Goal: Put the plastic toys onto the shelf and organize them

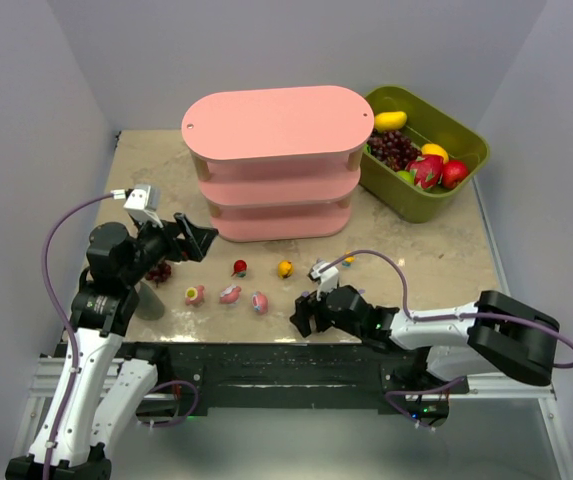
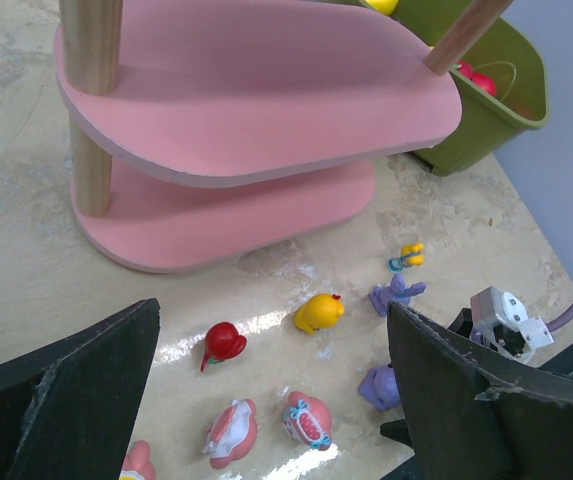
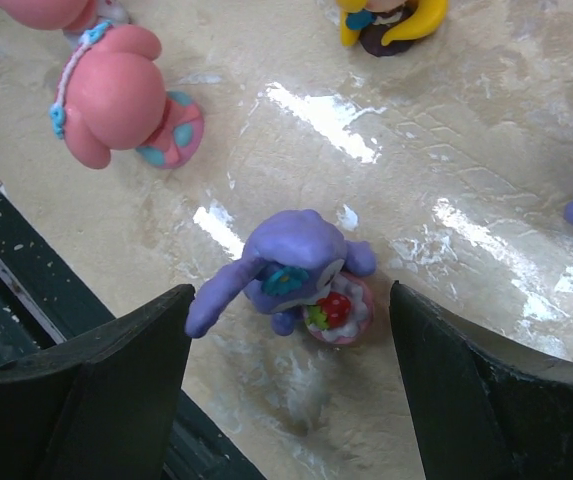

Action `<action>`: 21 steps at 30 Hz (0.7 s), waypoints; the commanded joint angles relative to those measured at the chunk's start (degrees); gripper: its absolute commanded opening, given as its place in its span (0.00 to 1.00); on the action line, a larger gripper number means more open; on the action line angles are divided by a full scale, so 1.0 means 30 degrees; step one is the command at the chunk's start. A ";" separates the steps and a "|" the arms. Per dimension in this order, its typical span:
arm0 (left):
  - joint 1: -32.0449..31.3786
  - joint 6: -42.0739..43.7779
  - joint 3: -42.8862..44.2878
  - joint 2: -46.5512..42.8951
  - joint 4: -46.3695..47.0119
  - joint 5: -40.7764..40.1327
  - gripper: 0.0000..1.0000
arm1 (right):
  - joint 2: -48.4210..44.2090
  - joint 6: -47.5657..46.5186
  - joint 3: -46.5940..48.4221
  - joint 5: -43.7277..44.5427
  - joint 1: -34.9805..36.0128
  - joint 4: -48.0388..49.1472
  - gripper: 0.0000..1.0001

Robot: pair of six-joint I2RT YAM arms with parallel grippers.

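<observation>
Shows the pink three-tier shelf (image 1: 271, 165) standing at the back of the marbled counter (image 1: 446, 250), with an olive-green bin (image 1: 421, 205) of fake fruit just right of the shelf. Finds every plastic toy in view down on the counter in front of the shelf, among them a red toy (image 1: 239, 267) and a yellow toy (image 1: 285, 268) nearest the shelf, off toward the shelf's front right a small orange-and-yellow toy (image 1: 349, 260), and farther out from the shelf a row of three pink-and-white toys (image 1: 230, 294). Catches the left jaws spread wide and gripping nothing, raised off the counter by the shelf's front-left corner and angled toward its lower boards. Catches the right jaws low and farthest out from the shelf, spread to either side of a purple-blue bunny (image 3: 286, 275) on the counter, the toy clear of both fingers. Places a second purple bunny (image 2: 396, 292) between that spot and the shelf, and a third purple bunny to the right of that spot, beyond the right gripper.
</observation>
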 commanded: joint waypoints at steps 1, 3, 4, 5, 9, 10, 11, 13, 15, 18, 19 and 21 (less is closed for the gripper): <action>0.0136 0.0080 0.0083 -0.0182 0.0778 0.0289 1.00 | 0.0367 0.0477 -0.0105 0.1545 0.0137 0.1352 0.82; 0.0136 0.0080 0.0083 -0.0211 0.0749 0.0289 1.00 | 0.0543 0.0506 -0.0163 0.1780 0.0166 0.1557 0.82; 0.0136 0.0109 0.0083 -0.0240 0.0720 0.0231 1.00 | 0.0602 0.0506 -0.0192 0.2129 0.0166 0.1674 0.82; 0.0136 0.0110 0.0112 -0.0269 0.0691 0.0230 1.00 | 0.0719 0.0448 -0.0164 0.2278 0.0195 0.1849 0.82; 0.0136 0.0139 0.0112 -0.0358 0.0603 0.0172 1.00 | 0.1333 0.0272 -0.0076 0.2456 0.0166 0.2289 0.76; 0.0136 0.0139 0.0170 -0.0387 0.0515 0.0143 1.00 | 0.1451 0.0301 -0.0105 0.2455 0.0166 0.2348 0.74; 0.0136 0.0168 0.0200 -0.0358 0.0485 0.0142 1.00 | 0.1510 0.0359 -0.0163 0.2426 0.0166 0.2523 0.72; 0.0136 0.0168 0.0200 -0.0474 0.0427 0.0084 1.00 | 0.1453 0.0534 -0.0367 0.2601 0.0225 0.2671 0.70; 0.0136 0.0168 0.0200 -0.0533 0.0368 0.0025 1.00 | 0.1278 0.0624 -0.0632 0.2689 0.0225 0.2964 0.68; 0.0136 0.0168 0.0200 -0.0562 0.0309 0.0025 1.00 | 0.1043 0.0711 -0.0691 0.2748 0.0254 0.2964 0.65; 0.0136 0.0168 0.0200 -0.0592 0.0251 0.0025 1.00 | 0.1013 0.0740 -0.0691 0.2748 0.0283 0.2964 0.63; 0.0136 0.0168 0.0171 -0.0650 0.0221 -0.0004 1.00 | 0.1042 0.0653 -0.0457 0.2748 0.0313 0.2702 0.57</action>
